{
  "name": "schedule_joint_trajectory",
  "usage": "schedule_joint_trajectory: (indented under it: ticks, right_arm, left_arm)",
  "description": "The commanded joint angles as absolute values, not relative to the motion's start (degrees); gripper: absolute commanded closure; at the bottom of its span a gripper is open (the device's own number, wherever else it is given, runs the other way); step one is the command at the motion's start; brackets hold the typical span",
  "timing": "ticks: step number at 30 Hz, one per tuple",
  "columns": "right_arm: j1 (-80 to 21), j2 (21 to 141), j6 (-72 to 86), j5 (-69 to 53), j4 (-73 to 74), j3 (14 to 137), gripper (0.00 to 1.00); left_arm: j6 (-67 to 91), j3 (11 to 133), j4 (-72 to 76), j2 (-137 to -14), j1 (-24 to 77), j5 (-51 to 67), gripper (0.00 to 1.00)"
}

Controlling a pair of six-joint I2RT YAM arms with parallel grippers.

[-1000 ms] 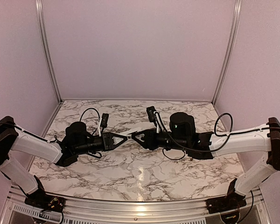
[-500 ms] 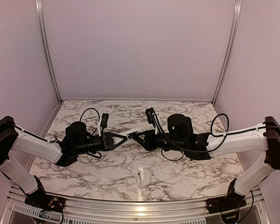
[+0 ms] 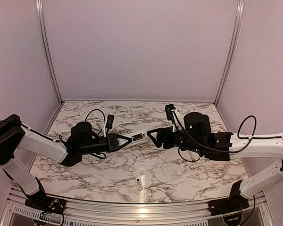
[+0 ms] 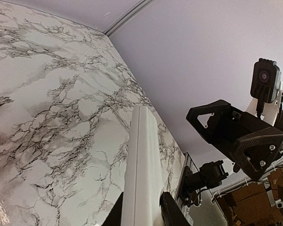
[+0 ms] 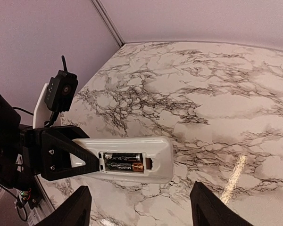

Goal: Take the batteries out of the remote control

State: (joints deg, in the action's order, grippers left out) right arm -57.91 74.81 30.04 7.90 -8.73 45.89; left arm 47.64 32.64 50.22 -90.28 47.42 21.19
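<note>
My left gripper (image 3: 125,140) is shut on one end of the white remote control (image 3: 138,136) and holds it above the table, pointing toward my right gripper. In the right wrist view the remote (image 5: 155,150) lies back side up with its recess open, and two dark batteries (image 5: 124,161) sit side by side in it. My right gripper (image 3: 151,137) is open and empty, just off the remote's free end. Its fingers (image 5: 80,207) frame the remote from below. In the left wrist view the remote (image 4: 140,160) runs up between my left fingers (image 4: 169,209).
A thin pale strip (image 3: 140,182) lies on the marble table (image 3: 188,165) in front of the grippers, near the front edge. Purple walls close the back and both sides. The metal rail runs along the near edge.
My right gripper has drawn back to the right, off the remote's end. The pale strip now lies on the table. My left gripper has shifted slightly right with the remote.
</note>
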Motion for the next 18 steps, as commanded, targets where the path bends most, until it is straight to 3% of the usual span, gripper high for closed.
schedule_joint_trajectory:
  ticks: [1,9,18]
  right_arm:
    - [-58.1,69.9,30.1,17.0,2.2,44.2,0.24]
    - [-58.0,64.3,32.5,25.1,10.1,42.1,0.10]
    - [-57.9,64.7,33.6,27.6,12.4,41.3,0.05]
  left_arm:
    - [49.4,34.9,51.6,-93.9,47.8,23.3,1.00]
    - [54.5,39.2,53.5,-102.9,48.9,26.7,1.00]
    - [54.8,45.6,49.3,-110.1,50.2,29.8,0.98]
